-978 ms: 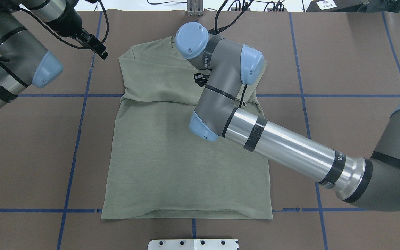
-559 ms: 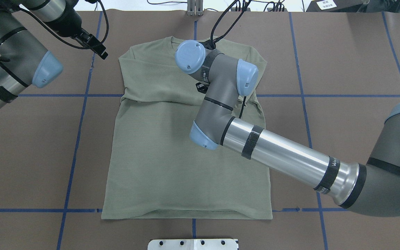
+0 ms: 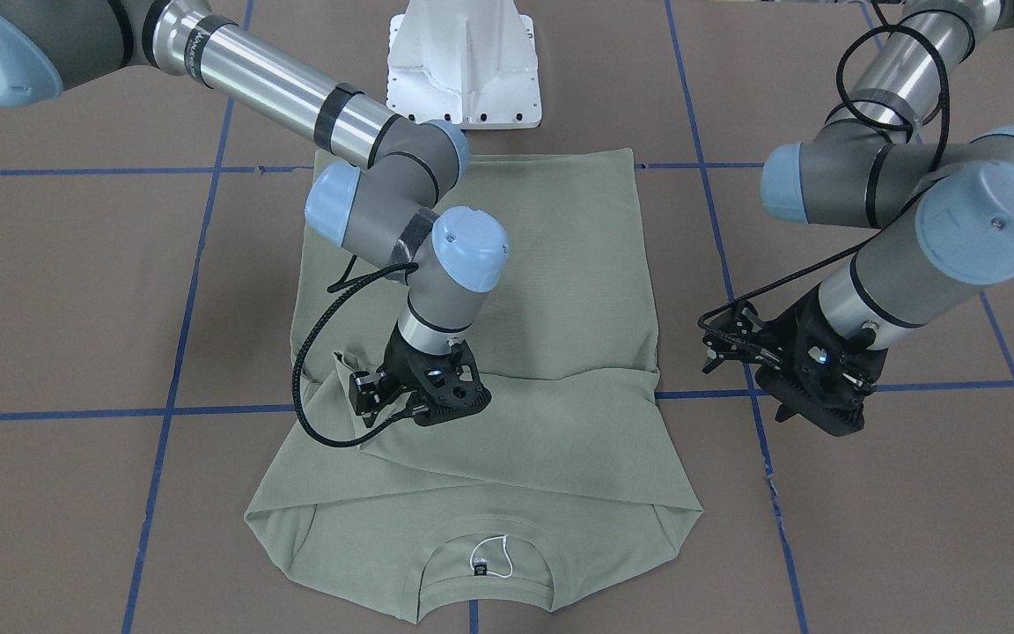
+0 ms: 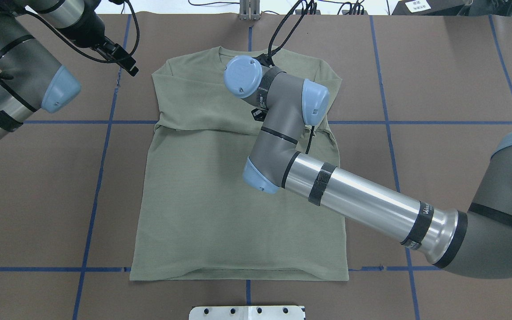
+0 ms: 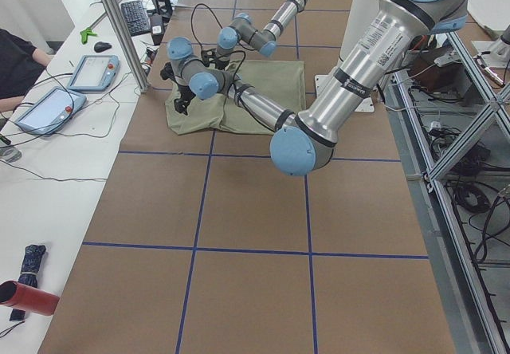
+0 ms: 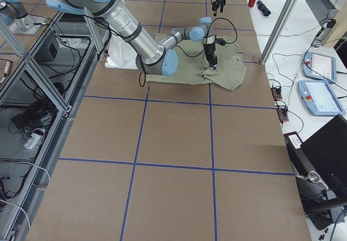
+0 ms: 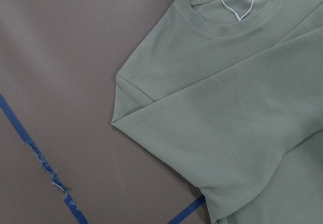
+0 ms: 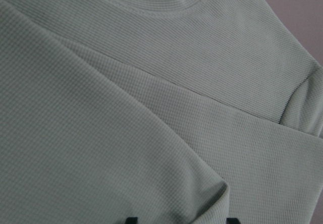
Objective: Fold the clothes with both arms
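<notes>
Sage-green long-sleeved shirt (image 4: 220, 200), flat on the brown counter (image 4: 438, 89), sleeves folded across the chest.
Right end effector (image 3: 441, 412): low over the folded sleeves. The overhead view largely hides it under its own wrist. The right wrist view shows two black fingertips (image 8: 131, 220) set apart, nothing held. Left end effector (image 3: 815, 414): hovers over bare counter beside the shirt's shoulder, and it is wide open. Black neck label (image 3: 481, 570) and white string loop (image 3: 496, 555): seen in the front-facing and left wrist views, covered overhead by the right arm.

Hidden and cropped
Overhead, the right arm (image 4: 282, 120) hides the chest of the shirt (image 4: 194, 186). The fingertips (image 8: 131, 220) of the right gripper (image 8: 180, 220) are cropped by the wrist view's bottom edge. The left gripper (image 3: 815, 396) is wide open.
</notes>
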Action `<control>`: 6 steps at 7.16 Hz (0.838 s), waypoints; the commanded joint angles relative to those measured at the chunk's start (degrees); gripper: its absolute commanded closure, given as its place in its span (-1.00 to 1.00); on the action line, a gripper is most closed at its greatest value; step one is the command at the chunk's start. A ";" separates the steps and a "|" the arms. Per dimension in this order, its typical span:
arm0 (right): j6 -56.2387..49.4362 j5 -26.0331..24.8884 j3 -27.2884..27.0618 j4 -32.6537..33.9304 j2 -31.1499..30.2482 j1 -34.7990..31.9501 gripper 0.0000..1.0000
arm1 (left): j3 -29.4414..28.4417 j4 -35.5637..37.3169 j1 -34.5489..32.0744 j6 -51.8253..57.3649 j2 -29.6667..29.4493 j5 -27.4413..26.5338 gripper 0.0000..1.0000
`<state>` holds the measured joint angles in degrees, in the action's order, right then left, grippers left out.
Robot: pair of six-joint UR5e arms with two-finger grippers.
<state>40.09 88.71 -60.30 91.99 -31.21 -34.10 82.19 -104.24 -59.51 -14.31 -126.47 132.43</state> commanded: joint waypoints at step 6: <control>-1.32 0.24 -4.47 6.09 -1.39 0.26 1.00 | -0.01 -1.57 0.19 -3.00 -0.09 -0.07 -1.00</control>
<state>39.17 89.14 -64.17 97.26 -32.12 -33.84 82.20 -104.91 -59.35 -16.52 -126.55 132.37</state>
